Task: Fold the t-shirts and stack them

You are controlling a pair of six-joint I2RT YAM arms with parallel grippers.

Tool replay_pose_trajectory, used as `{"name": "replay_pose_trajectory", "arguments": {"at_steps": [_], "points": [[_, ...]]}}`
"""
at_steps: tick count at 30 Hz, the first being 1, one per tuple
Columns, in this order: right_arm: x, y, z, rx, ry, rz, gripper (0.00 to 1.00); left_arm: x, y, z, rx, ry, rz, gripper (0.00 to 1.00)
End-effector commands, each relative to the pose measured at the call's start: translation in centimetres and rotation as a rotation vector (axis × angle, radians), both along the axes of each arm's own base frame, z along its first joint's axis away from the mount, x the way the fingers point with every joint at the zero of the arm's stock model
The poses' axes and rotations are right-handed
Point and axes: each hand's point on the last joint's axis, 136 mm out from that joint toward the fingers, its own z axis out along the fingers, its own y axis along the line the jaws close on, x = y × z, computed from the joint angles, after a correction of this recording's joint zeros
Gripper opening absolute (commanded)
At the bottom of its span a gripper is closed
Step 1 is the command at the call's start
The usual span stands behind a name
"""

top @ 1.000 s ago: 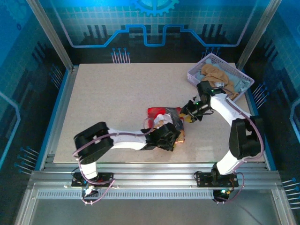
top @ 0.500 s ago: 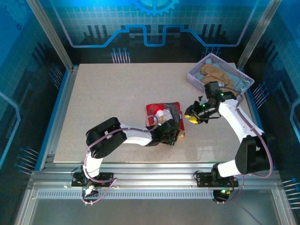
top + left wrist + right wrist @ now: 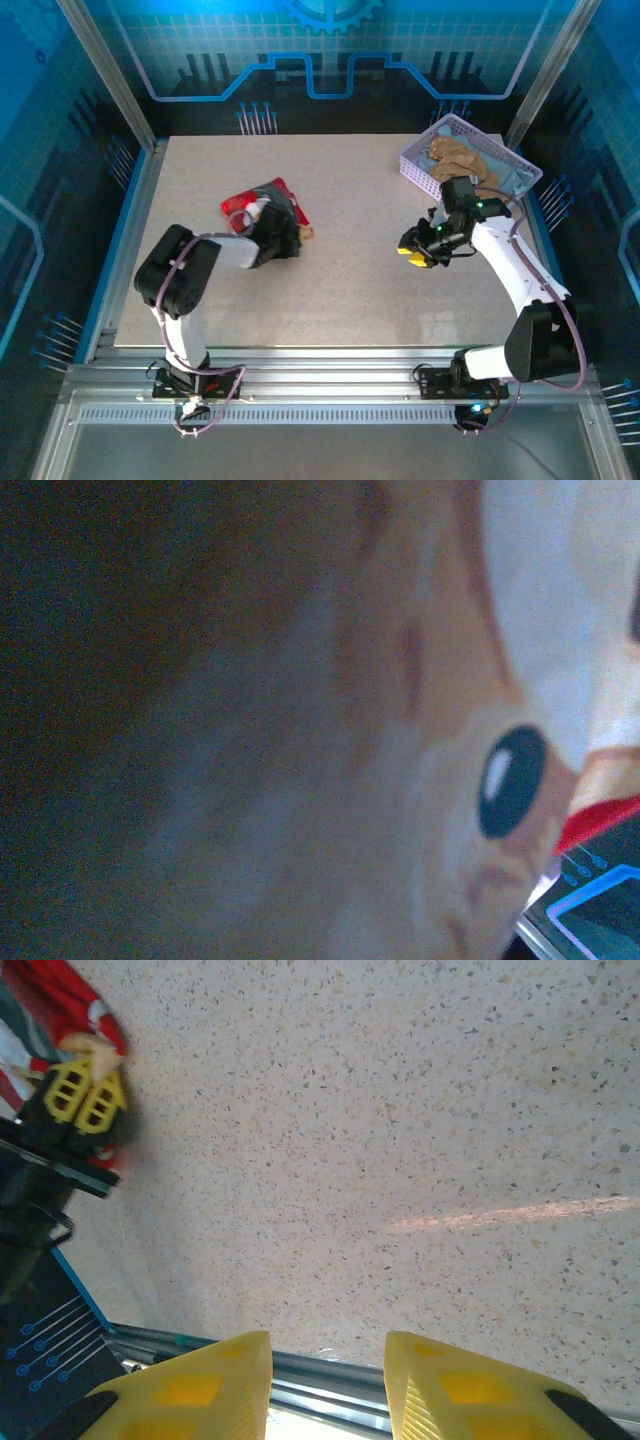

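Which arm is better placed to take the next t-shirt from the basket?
Probably the right. The right tool hovers open and empty over bare table close to the basket, where a tan t-shirt lies. The left tool is shut on the red t-shirt, across the table from the basket.

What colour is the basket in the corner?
The basket is lavender, a pale purple lattice; top camera shows it best.

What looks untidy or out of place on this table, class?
The red t-shirt lies folded in a compact rectangle on the left of the table, not spread flat, pinched in the shut left gripper. The tan t-shirt is heaped loosely in the basket. Nothing looks spilled or damaged.
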Motion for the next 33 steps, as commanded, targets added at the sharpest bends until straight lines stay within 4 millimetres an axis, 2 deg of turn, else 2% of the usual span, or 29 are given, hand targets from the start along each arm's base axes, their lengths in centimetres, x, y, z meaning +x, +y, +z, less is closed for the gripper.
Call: {"name": "replay_pose_trajectory", "arguments": {"at_steps": [1,7,12,16,20,27,30,33], "points": [[0.4,-0.5,0.7,-0.006,-0.007,-0.019,0.36,-1.9,4.0,-3.1,0.068,0.12,-0.184,0.08],[1.2,0.0,0.5,-0.003,-0.003,-0.023,0.37,-0.4,11.0,-2.8,0.091,0.144,-0.324,0.09],[2.0,1.1,0.2,-0.011,0.004,-0.001,0.37,3.4,16.0,-1.5,0.132,0.095,-0.354,0.11],[2.6,2.4,0.1,-0.01,0.006,0.032,0.37,6.6,17.9,-1.6,0.138,0.086,-0.381,0.12],[3.7,4.3,1.8,0.042,-0.092,0.086,0.38,8.9,19.5,-0.5,0.174,0.052,-0.389,0.15],[5.7,6.1,7.2,0.189,-0.408,0.076,0.39,8.3,22.0,0.6,0.253,0.068,-0.401,0.22],[6.1,6.6,9.1,0.235,-0.51,0.081,0.4,8.3,22.2,1.6,0.275,0.04,-0.419,0.27],[6.3,6.8,10.1,0.257,-0.559,0.078,0.42,8.4,21.9,3.1,0.281,0.007,-0.426,0.36]]}}
